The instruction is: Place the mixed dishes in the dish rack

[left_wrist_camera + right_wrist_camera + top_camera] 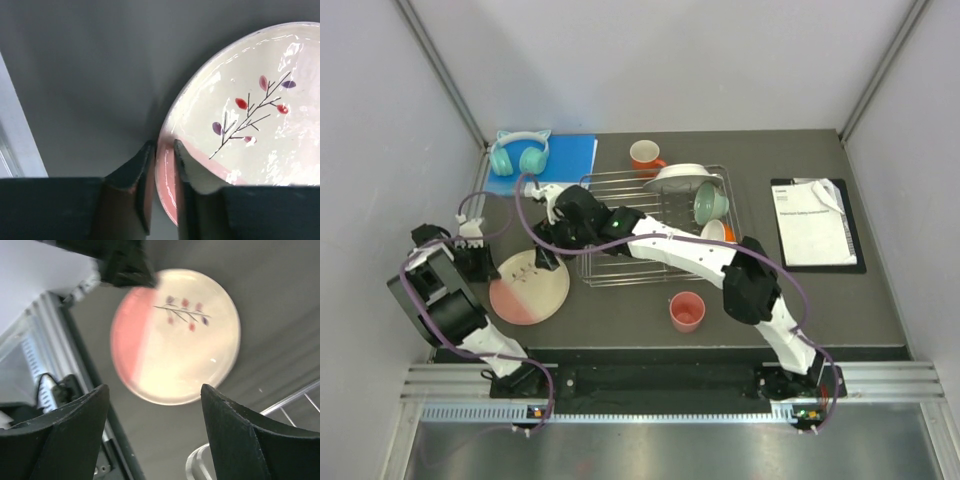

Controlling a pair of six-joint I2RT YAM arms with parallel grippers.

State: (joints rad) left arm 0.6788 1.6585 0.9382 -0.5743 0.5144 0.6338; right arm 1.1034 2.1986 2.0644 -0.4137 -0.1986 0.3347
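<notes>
The pink-and-cream sprig plate (528, 285) lies on the table at the left. My left gripper (486, 268) is shut on its pink rim (167, 170), one finger over and one under. My right gripper (542, 262) hangs open and empty above the plate (175, 335), near its far right edge. The silver dish rack (620, 270) holds the white plate (680, 178), the mint-green bowl (710, 203) and the white-inside orange bowl (718, 232). The orange mug (645, 155) stands behind the rack. The pink cup (686, 311) stands in front of it.
Teal cat-ear headphones (518, 155) lie on a blue folder (570, 155) at the back left. A black clipboard with white paper (815, 222) lies at the right. The rack's near left corner (295, 400) is close beside the right gripper. The table's left edge is close beside the left gripper.
</notes>
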